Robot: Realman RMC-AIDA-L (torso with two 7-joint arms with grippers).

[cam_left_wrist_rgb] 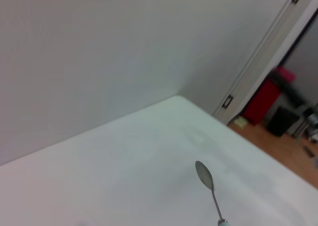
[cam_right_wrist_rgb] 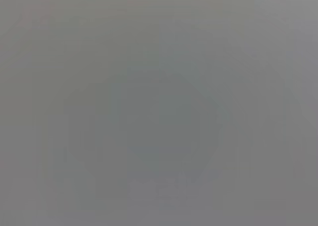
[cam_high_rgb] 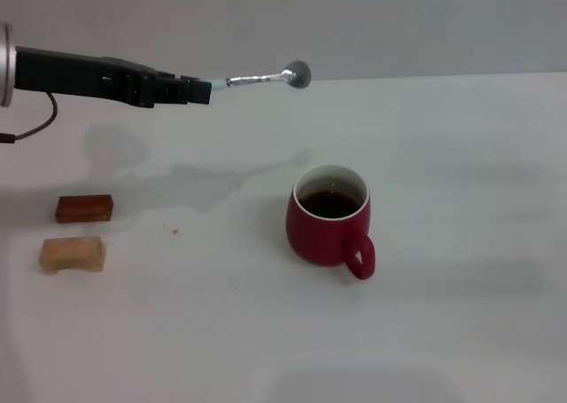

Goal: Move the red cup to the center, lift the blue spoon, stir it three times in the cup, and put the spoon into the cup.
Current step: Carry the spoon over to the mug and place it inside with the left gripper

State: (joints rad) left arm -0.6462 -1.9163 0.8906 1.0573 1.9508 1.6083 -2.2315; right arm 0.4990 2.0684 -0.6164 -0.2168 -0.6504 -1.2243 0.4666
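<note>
The blue spoon (cam_high_rgb: pixel 266 78) is held in the air above the far part of the tabletop (cam_high_rgb: pixel 461 155), its long axis close to horizontal and running across the head view. The grey metal bowl (cam_high_rgb: pixel 297 73) points toward the robot's right and sits slightly higher than the neck; the pale handle end is clamped in the left gripper (cam_high_rgb: pixel 202 89), of which only a short stretch of light blue shows beside the black fingers. In the left wrist view the spoon (cam_left_wrist_rgb: pixel 208 186) extends away from the camera, bowl farthest, with the white tabletop well below it and a grey wall behind.

The red cup (cam_high_rgb: pixel 328 221) stands upright near the middle of the tabletop, nearer the robot than the spoon and somewhat to the right of the spoon's bowl. Its white interior holds dark liquid, and its loop handle (cam_high_rgb: pixel 360 255) faces the robot and slightly to the right. Spoon and cup are well apart; the bowl is not over the cup's mouth.

The left arm reaches in from the left edge of the head view, roughly level. Two small wooden blocks lie on the tabletop at the left, a dark brown block (cam_high_rgb: pixel 84 208) farther and a light block (cam_high_rgb: pixel 73 254) nearer, close together.

The right gripper appears in no view; the right wrist view shows only uniform grey.
</note>
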